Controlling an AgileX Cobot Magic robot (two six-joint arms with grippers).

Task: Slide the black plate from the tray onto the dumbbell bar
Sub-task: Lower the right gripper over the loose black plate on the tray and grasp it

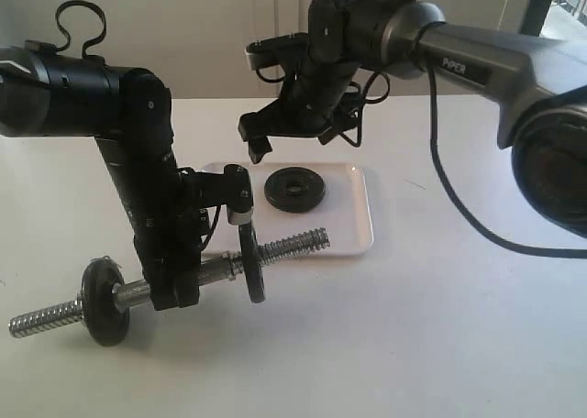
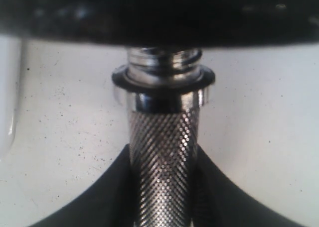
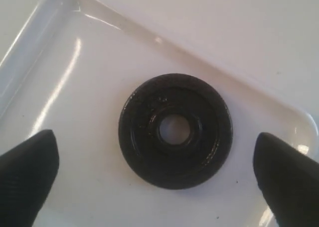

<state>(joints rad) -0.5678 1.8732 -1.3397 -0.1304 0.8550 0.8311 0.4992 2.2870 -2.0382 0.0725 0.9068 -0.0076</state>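
The black plate (image 1: 294, 189) (image 3: 175, 130) lies flat in the white tray (image 1: 353, 230) (image 3: 70, 112). My right gripper (image 1: 292, 139) (image 3: 154, 155) hangs open above it, one finger (image 3: 27, 174) on each side of the disc and neither touching it. My left gripper (image 1: 174, 288) (image 2: 162, 189) is shut on the knurled middle of the dumbbell bar (image 1: 293, 246) (image 2: 162, 157) and holds it just above the table, in front of the tray. Two black plates sit on the bar, one (image 1: 251, 264) (image 2: 159, 13) a little way out from the collar by the free threaded end and one (image 1: 103, 302) near the other end.
The bar's free threaded end (image 1: 307, 242) reaches over the tray's front edge. White tabletop (image 1: 413, 345) spreads around the tray. The right arm's cable (image 1: 459, 212) trails across the table at the right.
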